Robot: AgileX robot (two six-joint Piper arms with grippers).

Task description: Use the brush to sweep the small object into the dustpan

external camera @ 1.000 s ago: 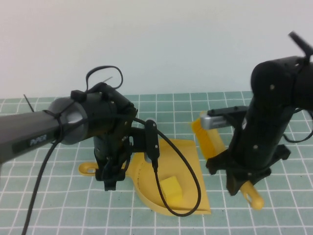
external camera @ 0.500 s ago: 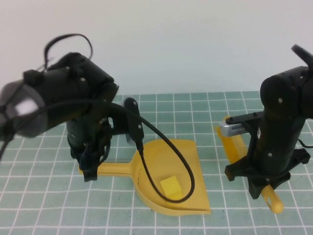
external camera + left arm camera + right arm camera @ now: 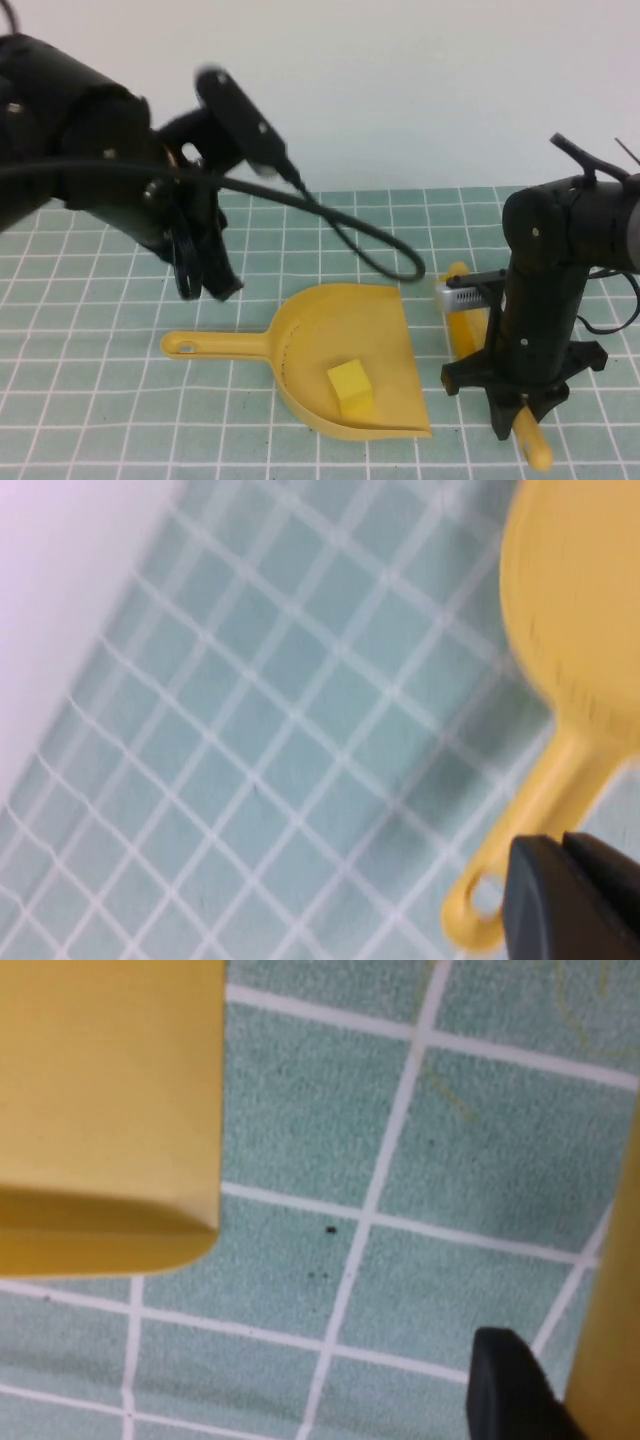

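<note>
One brush (image 3: 466, 328), dustpan (image 3: 222, 346), cube (image 3: 350, 386); two grippers (image 3: 205, 285) (image 3: 507, 415)

The cube (image 3: 350, 385) sits in the dustpan (image 3: 380, 310) (brush (image 3: 468, 325) just right), left tool (image 3: 205, 275) behind-left, right tool (image 3: 515, 415) right.

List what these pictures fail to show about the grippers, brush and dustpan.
- Left gripper: high view blurred by motion, left wrist view shows only a dark tip beside the dustpan handle; open or shut unclear.
- Right gripper: the arm covers it from above; grip on the brush unclear.
- Brush bristles: hidden behind the right arm.
- Cube: seen only from above, in the dustpan.
- Dustpan: cut off by the edge in both wrist views.
</note>
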